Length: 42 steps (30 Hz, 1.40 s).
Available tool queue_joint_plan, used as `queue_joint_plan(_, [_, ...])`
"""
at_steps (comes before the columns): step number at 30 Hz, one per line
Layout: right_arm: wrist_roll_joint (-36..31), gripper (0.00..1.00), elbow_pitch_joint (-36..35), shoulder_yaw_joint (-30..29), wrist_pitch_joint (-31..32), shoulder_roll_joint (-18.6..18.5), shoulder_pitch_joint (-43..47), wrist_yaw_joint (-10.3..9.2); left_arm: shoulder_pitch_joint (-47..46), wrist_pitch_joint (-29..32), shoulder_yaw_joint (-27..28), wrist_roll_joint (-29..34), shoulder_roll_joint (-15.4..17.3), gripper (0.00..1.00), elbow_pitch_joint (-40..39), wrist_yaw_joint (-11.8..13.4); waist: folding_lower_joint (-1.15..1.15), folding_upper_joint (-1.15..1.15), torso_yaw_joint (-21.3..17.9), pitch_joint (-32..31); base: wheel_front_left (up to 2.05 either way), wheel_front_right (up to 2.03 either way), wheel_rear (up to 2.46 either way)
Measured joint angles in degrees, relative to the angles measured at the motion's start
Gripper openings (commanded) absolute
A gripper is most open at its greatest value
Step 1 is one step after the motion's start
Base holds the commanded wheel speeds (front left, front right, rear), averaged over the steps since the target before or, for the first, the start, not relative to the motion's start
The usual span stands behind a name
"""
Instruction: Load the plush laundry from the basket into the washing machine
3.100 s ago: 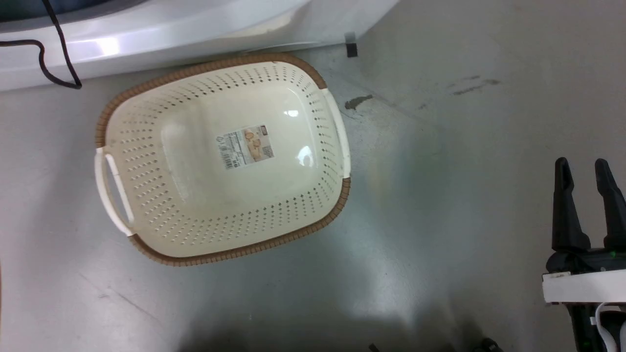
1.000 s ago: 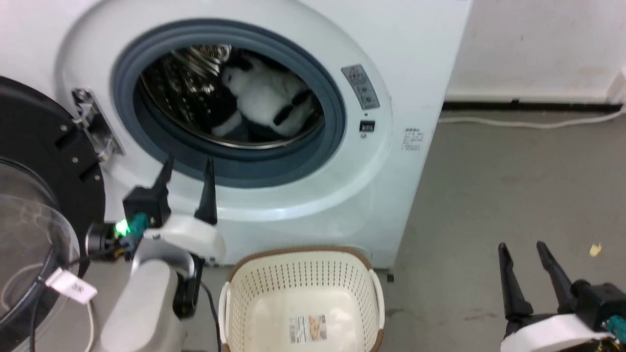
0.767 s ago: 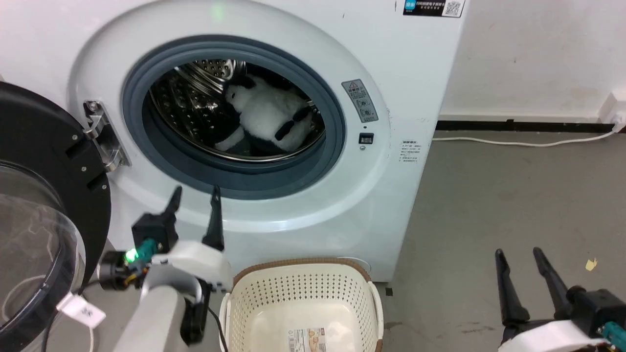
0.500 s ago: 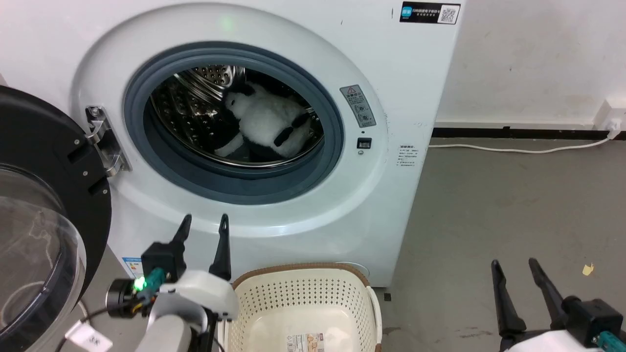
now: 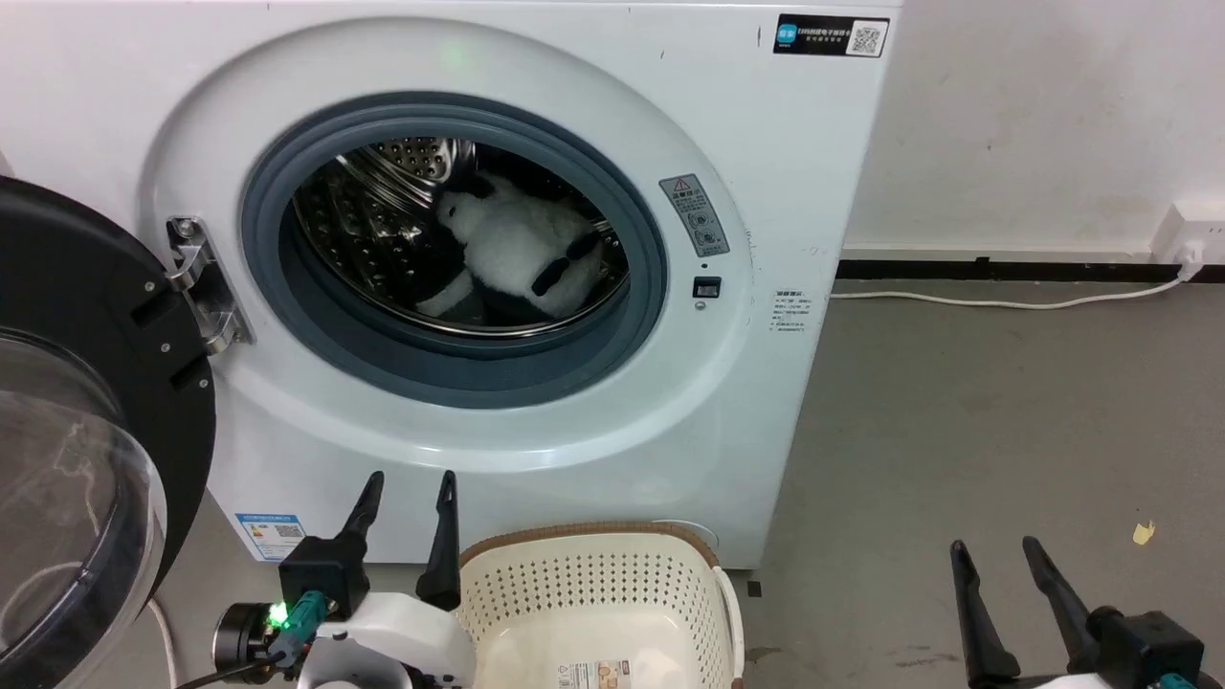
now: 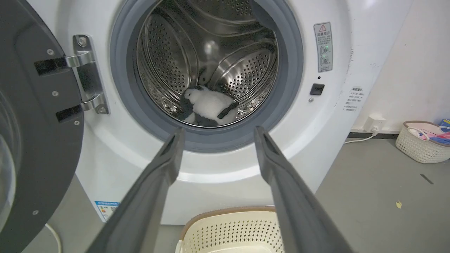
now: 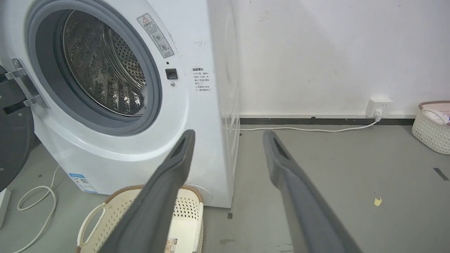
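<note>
A thin white cable (image 5: 995, 305) lay on the grey floor (image 5: 957, 431). A small pale woven basket (image 6: 418, 147) stood there too.

Low left of head view: left gripper (image 5: 412, 478), two long dark tapered fingers on a black block, pointing up, tips well apart, nothing between them. Behind the block sits a rounded white wrist housing (image 5: 402, 627); a small green light (image 5: 278, 613) glows at its left side. Left wrist view: the grey fingers (image 6: 154, 182) rise from the bottom edge, spread wide, gap empty.

Low right of head view: right gripper (image 5: 993, 545), same dark two-finger build, leaning slightly left, parted, holding nothing; its black base (image 5: 1144, 653) sits at the frame edge. Right wrist view: fingers (image 7: 172, 175) splayed, gap empty.
</note>
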Motion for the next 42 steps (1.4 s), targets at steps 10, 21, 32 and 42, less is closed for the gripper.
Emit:
queue_joint_plan(10, [0.1,1.0,0.0,1.1,-0.1,0.0,0.4,0.0,4.3,2.8,-0.1,-1.9,0.1,1.0,-4.6,1.0,0.0,0.0,-0.6,0.1,0.0,0.0,0.0])
queue_joint_plan(21, [0.1,1.0,-0.3,1.0,0.2,0.0,1.3,0.0,5.5,5.5,-0.1,-1.8,0.9,1.0,-8.0,3.5,0.01,0.0,-0.6,0.2,0.0,0.0,0.0])
queue_joint_plan(32, [0.2,1.0,-0.5,0.9,0.5,0.0,1.3,0.0,5.9,5.5,-0.1,-2.4,1.0,1.0,-9.5,4.0,0.01,0.0,-0.5,0.3,0.0,0.0,0.0])
queue_joint_plan(42, [0.5,0.0,-0.4,1.0,0.6,0.0,1.2,0.0,6.2,5.4,0.0,-2.4,1.1,0.0,-9.5,4.0,0.01,0.0,-0.5,0.5,0.0,0.0,0.0])
